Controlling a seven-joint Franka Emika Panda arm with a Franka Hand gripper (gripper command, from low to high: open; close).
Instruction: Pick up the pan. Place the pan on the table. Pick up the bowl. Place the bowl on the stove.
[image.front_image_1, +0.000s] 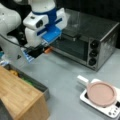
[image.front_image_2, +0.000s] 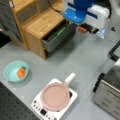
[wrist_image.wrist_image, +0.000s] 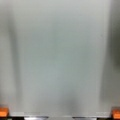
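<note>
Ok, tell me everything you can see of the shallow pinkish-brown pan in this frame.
The shallow round pinkish-brown pan has a matte, smooth inside, a slightly raised rim and a short white handle. It looks empty. It sits flat on the small white square stove, covering most of its black top, with the handle reaching past the stove's edge over the grey table. Both front views show this. Nothing else touches it; the gripper is well away from it, above the table.
</note>
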